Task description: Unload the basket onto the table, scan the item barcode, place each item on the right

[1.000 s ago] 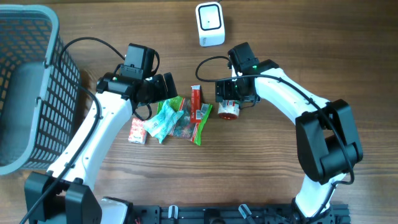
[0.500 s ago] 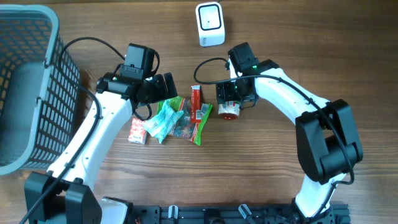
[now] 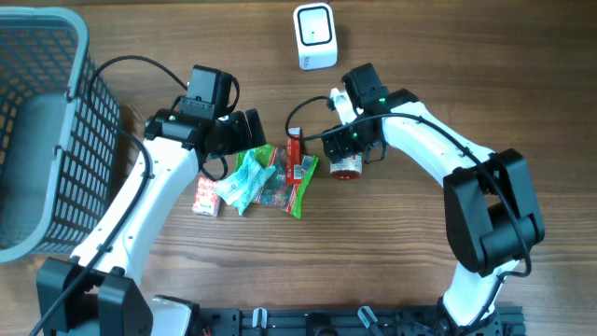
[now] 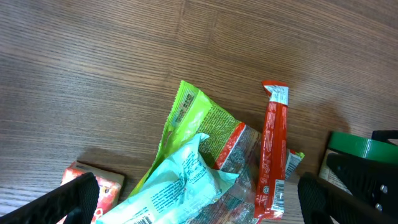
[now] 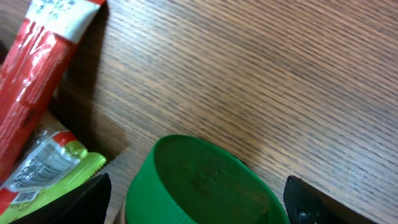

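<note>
A small jar with a green lid (image 3: 343,166) stands on the wooden table right of a snack pile. My right gripper (image 3: 346,149) hangs over it, open, with a finger on each side of the lid (image 5: 199,180) and a gap at both. My left gripper (image 3: 233,147) is open above the pile, straddling a pale teal packet (image 4: 180,186) without touching it. Printed barcodes show on the teal packet and on the red stick pack (image 4: 273,149). The white scanner (image 3: 314,35) stands at the table's far edge.
A green packet (image 4: 205,118) and a small red box (image 4: 99,186) lie in the same pile. A grey wire basket (image 3: 56,140) fills the left side. Black cables loop from both wrists.
My right wrist has turned slightly above the jar, showing a white part at its top. The left arm and the snacks have not moved.
</note>
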Robot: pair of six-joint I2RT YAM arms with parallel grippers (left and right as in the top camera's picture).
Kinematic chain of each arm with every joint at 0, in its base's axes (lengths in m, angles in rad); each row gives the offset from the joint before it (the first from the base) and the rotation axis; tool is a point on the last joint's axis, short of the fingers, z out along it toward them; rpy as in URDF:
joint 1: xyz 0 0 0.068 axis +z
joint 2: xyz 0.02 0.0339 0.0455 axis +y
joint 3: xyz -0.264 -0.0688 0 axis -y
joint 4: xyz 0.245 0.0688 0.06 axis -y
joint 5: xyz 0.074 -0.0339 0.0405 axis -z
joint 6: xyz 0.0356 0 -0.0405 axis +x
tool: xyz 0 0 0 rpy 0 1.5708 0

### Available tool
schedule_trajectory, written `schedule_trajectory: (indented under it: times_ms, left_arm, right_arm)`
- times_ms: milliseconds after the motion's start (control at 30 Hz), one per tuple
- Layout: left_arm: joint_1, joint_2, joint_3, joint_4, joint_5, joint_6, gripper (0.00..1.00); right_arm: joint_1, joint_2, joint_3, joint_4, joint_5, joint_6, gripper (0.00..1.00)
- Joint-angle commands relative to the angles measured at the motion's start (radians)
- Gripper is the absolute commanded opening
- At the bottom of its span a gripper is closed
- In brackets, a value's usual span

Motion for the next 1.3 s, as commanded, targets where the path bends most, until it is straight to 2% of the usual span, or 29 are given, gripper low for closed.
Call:
schedule_trajectory:
  times_ms: [0, 233, 467, 633, 767, 1000, 1267]
  left_arm:
    - [0.003, -0.003, 0.012, 0.0, -0.014, 0.019, 1.0]
    - [0.003, -0.003, 0.012, 0.0, -0.013, 0.019, 1.0]
    - [0.003, -0.003, 0.012, 0.0, -0.014, 0.019, 1.0]
    - [0.003, -0.003, 0.012, 0.0, -0.014, 0.019, 1.0]
    - [0.003, -0.003, 0.012, 0.0, -0.014, 0.019, 1.0]
    - [0.003, -0.003, 0.012, 0.0, -0.014, 0.019, 1.0]
    - [0.003, -0.003, 0.012, 0.0, -0.014, 0.019, 1.0]
  right_arm:
    - [0.001, 0.005, 0.055, -0.023, -0.038, -0.035, 0.91]
    - [0.001, 0.005, 0.277, -0.163, -0.036, 0.096, 1.0]
    - [-0.05, 0.006, 0.525, -0.366, -0.023, 0.35, 0.99]
    - [-0.089, 0.049, 0.531, -0.515, -0.023, 0.381, 0.99]
    - [-0.087, 0.151, 0.531, -0.6, -0.055, 0.381, 0.99]
    - [-0.084, 0.27, 0.521, -0.594, -0.102, 0.38, 0.99]
    - [-0.027, 0.29, 0.512, -0.544, -0.082, 0.382, 0.99]
